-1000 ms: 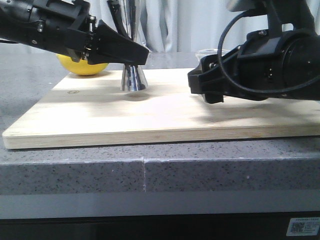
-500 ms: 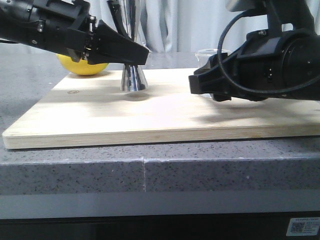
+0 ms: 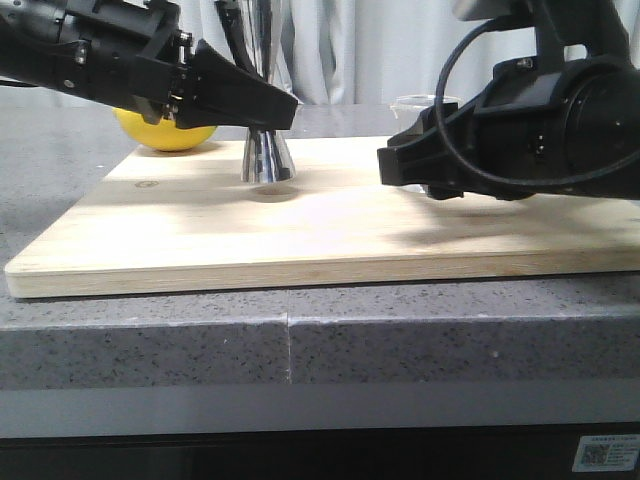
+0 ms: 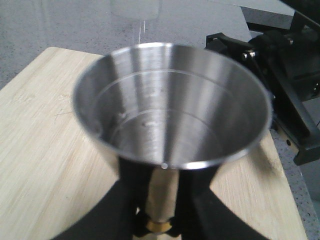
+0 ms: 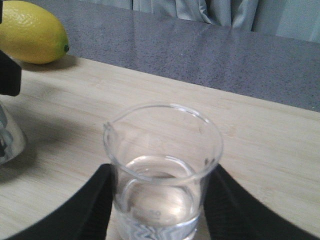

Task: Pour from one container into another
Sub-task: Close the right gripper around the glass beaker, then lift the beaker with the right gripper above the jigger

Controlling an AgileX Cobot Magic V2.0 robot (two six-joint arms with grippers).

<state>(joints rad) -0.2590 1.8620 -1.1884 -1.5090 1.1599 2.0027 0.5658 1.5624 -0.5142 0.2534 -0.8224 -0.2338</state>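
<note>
The right gripper [image 5: 160, 200] is closed around the glass beaker [image 5: 162, 165] on the wooden board [image 3: 300, 240]; the left gripper [image 4: 155, 210] clamps the steel jigger [image 4: 170, 115] at its waist; lift the beaker level, lip toward the jigger, then tilt slowly.

A clear glass beaker [image 5: 162, 170] holding a little clear liquid sits between the right gripper's [image 5: 160, 210] black fingers [image 5: 87, 210] above a pale wooden board [image 5: 260, 150]; a lemon [image 5: 31, 31] lies at the board's far edge on grey stone counter [image 5: 200, 50]
</note>
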